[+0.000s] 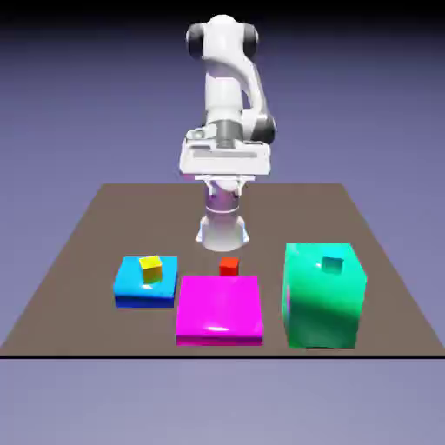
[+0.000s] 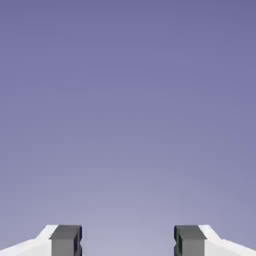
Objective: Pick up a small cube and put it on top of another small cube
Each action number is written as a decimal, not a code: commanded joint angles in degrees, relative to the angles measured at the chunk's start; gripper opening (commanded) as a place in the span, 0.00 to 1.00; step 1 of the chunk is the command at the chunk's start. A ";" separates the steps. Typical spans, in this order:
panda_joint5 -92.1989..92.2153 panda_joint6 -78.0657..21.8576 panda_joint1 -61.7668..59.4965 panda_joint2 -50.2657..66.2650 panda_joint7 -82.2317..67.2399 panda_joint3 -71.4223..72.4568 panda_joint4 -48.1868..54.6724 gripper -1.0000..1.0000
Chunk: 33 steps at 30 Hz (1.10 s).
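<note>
The claw [image 2: 128, 241] stands apart and holds nothing, but I cannot see the orange cube, maybe hidden behind the tall green block [image 1: 321, 300], so a low, blind reach could knock this block.

There are three small cubes in sight: one yellow cube [image 1: 150, 270], one red cube [image 1: 229, 267] and one teal cube [image 1: 333, 262]. There are also three big blocks: one blue block [image 1: 146, 291], one magenta block [image 1: 219, 311] and one green block [image 1: 322, 304]. I count one counter [image 1: 156, 217], one arm [image 1: 223, 96] and one end effector [image 2: 128, 241], which has two finger tips [image 2: 65, 241].
</note>
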 commanded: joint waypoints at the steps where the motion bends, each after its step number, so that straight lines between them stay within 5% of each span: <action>1: 0.78 -0.70 -0.66 -1.08 1.57 2.08 0.58 0.50; 33: 25.81 -23.22 -21.75 -35.58 51.80 68.53 18.97 0.50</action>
